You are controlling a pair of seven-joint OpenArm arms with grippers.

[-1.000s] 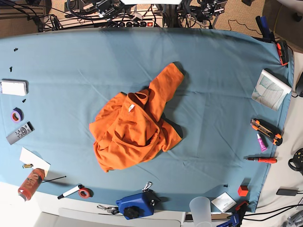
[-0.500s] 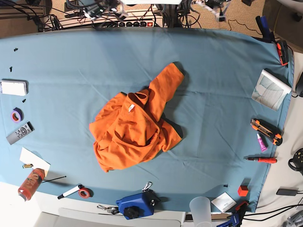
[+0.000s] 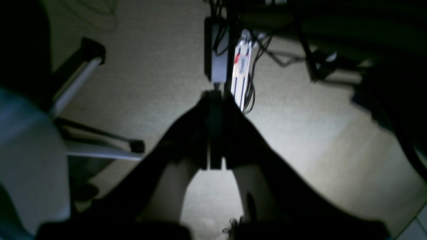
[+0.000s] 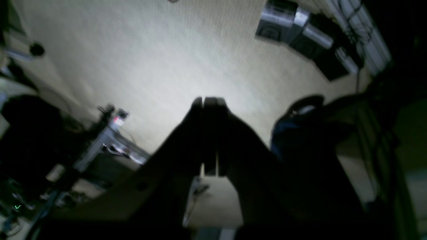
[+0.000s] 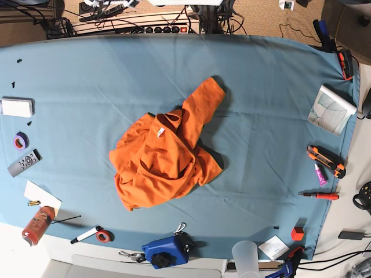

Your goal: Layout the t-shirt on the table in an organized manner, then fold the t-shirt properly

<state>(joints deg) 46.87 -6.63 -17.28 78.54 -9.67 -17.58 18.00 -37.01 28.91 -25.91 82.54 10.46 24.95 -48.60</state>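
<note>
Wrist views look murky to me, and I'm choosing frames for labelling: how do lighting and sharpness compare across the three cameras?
Base view: evenly lit and sharp, the t-shirt and table clear. Left wrist view: dim, blurred, the left gripper a dark silhouette against a bright floor. Right wrist view: likewise dark and soft, the right gripper backlit.

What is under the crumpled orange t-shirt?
Only the blue-teal table cover shows around the t-shirt. The shirt lies bunched and folded over itself, so anything beneath it is hidden.
</note>
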